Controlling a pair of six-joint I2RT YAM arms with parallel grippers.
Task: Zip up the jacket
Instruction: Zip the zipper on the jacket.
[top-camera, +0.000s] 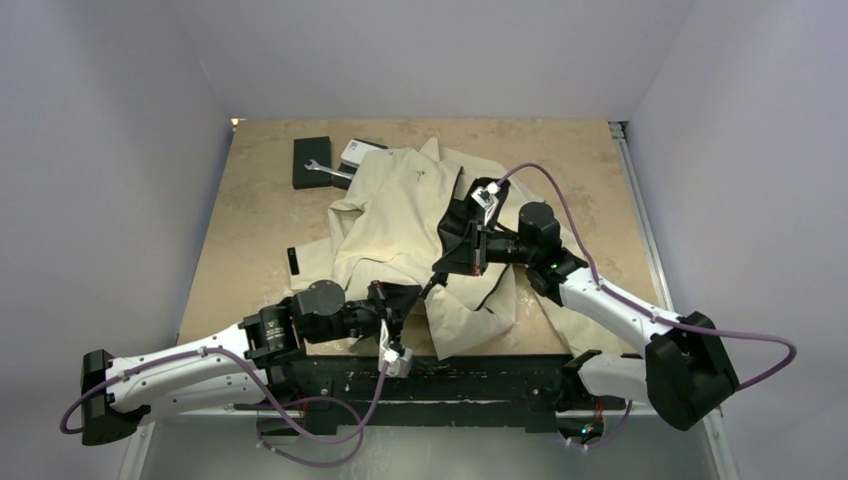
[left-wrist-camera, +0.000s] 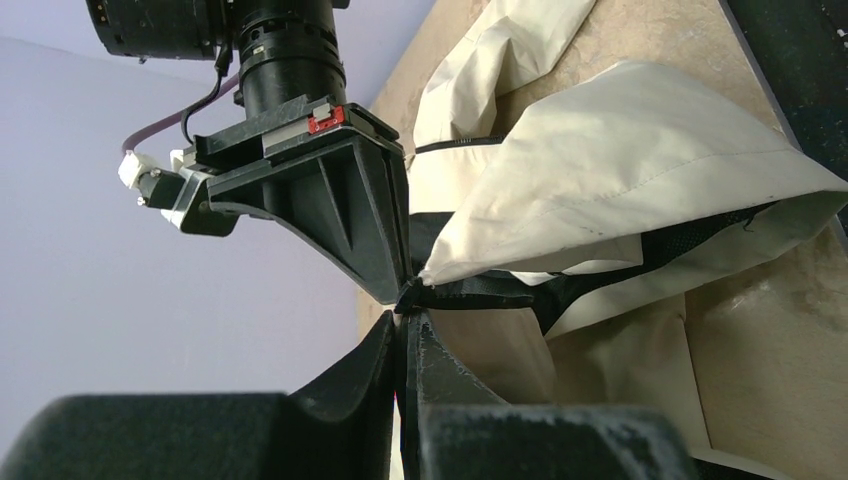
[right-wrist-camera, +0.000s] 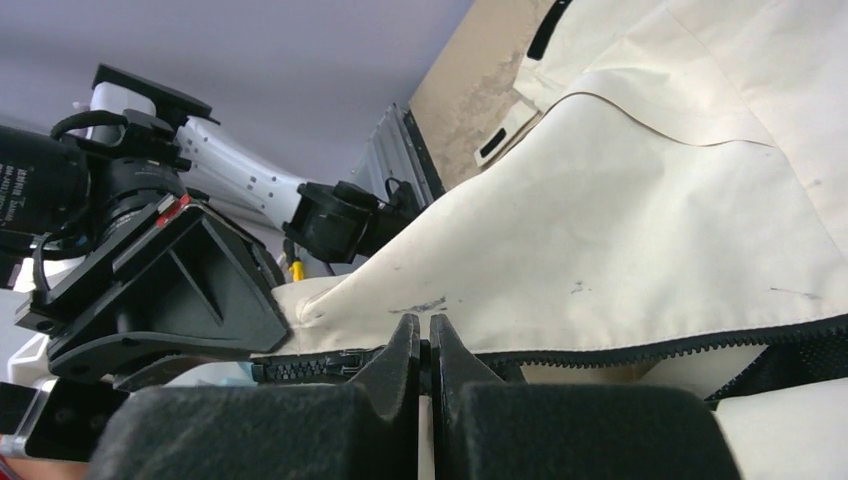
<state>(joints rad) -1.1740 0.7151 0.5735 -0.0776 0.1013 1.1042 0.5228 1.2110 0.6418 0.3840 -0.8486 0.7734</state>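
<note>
The cream-beige jacket lies spread on the table with its black lining showing along the open front. My left gripper is shut on the bottom end of the jacket's zipper edge and holds it lifted. My right gripper faces it tip to tip and is shut on the zipper pull, just right of the black slider. The zipper teeth run off to the right, unjoined. In the left wrist view the right gripper meets my left fingertips.
A black box, a metal wrench and a white device lie at the table's back left by the jacket's hood. A small black patch is on the jacket's fabric at the left. A metal rail runs along the right edge.
</note>
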